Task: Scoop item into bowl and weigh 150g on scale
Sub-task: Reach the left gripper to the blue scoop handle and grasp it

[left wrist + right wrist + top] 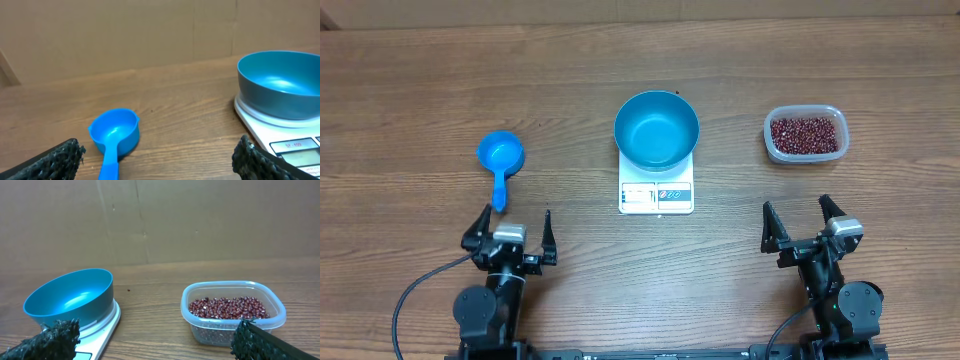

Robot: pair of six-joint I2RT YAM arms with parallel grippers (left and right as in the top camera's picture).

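While L tool (516, 216) & R tool (796, 206) gape wide, wood-grain tbl (420, 80) meets brown cardboard wall (125, 35).

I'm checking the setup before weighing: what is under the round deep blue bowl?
The small white square digital scale sits under the round deep blue bowl. Mainly its front strip with the display shows; the bowl hides most of its top.
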